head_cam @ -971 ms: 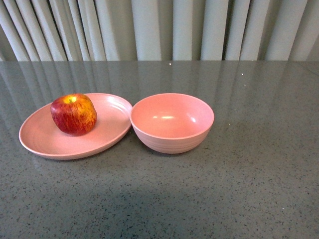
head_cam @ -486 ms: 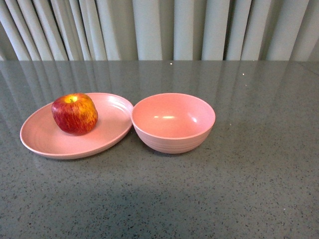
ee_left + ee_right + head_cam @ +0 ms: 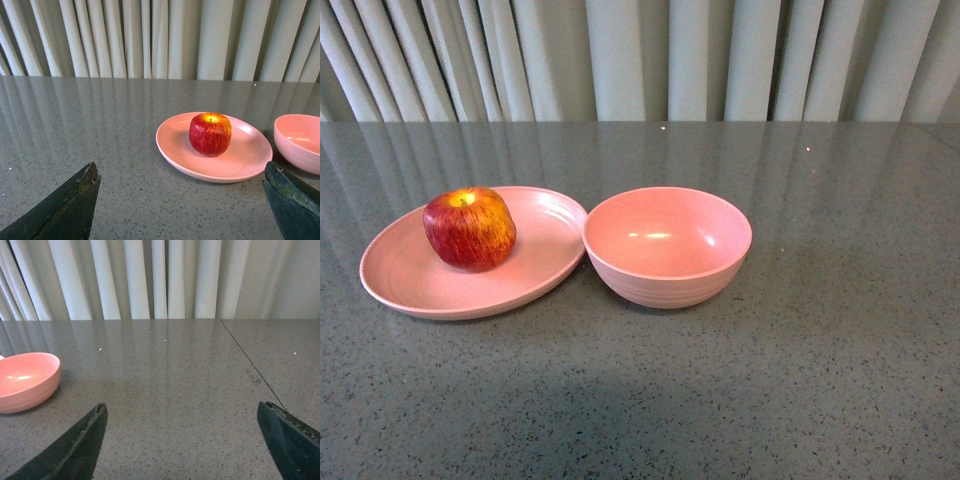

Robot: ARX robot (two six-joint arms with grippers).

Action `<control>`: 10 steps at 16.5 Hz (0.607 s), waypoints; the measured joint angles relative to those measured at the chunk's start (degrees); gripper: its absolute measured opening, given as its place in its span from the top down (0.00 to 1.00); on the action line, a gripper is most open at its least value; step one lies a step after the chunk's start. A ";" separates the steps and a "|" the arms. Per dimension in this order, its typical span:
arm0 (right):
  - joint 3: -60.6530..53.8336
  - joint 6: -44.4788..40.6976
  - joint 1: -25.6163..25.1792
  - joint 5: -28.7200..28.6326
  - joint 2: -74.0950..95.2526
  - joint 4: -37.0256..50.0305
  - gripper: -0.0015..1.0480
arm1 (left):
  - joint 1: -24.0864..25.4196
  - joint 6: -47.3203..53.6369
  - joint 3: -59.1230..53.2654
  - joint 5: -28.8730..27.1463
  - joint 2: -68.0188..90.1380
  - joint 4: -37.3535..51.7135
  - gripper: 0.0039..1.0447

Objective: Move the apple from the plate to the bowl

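Jaws of the left gripper point(image 3: 181, 169) and right gripper point(image 3: 182, 407) are being held wide apart; the apple point(image 3: 469, 229) is being borne by the plate point(image 3: 410, 285), just beside the bowl point(image 3: 665, 275).

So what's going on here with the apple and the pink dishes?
Nothing is being handled right now. The apple sits on the plate, beside the empty bowl, on a grey table. The robot's left gripper is open and faces the apple without touching it. The right gripper is open too, off to the bowl's side. The move to the bowl has not begun.
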 joint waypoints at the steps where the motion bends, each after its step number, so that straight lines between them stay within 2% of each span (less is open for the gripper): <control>1: 0.00 0.00 0.00 0.02 0.00 -0.02 0.05 | 0.00 0.02 0.00 0.00 0.00 0.00 0.06; 7: 0.00 0.00 0.00 0.02 0.00 0.00 0.06 | 0.00 0.00 0.00 0.00 0.00 0.00 0.06; 9: 0.00 -0.02 0.00 0.02 0.00 -0.02 0.06 | -2.58 -2.29 4.66 -6.78 6.27 -12.57 0.06; 10: 0.00 -0.02 0.00 -0.02 0.00 0.02 0.06 | -3.87 -3.10 7.26 -8.37 11.45 -15.37 0.06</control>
